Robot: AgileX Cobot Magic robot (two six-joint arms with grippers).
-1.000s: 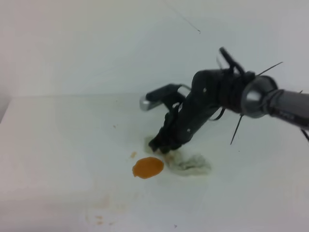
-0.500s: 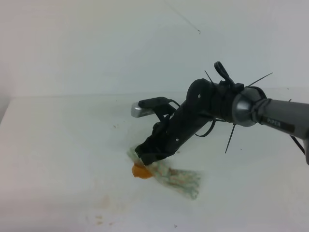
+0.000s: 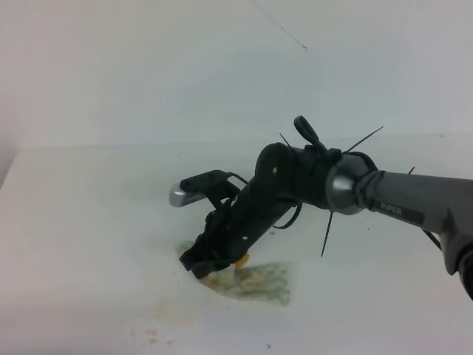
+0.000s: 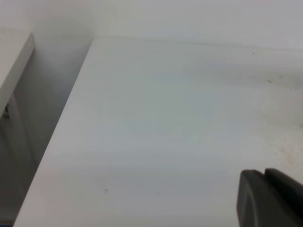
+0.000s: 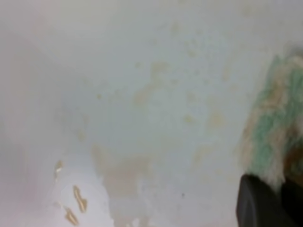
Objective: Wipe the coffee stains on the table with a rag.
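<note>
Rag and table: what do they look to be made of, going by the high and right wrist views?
The rag looks like soft, fuzzy pile fabric, perhaps microfibre: mint-green and white fibres with a ragged edge and orange-brown blotches, matte. The table seems a hard, smooth white surface, possibly laminate or painted board; brownish smears sit on top of it and no grain shows.

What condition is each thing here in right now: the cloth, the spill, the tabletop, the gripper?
rag: spread flat on the table, blotched orange-brown, one end pinned under the gripper.
coffee stains: a bit of the puddle is visible beside the gripper; small brown streaks and faint smears are too.
table: white, smudged brownish near the rag.
right gripper: shut on the rag, pressing down.
</note>
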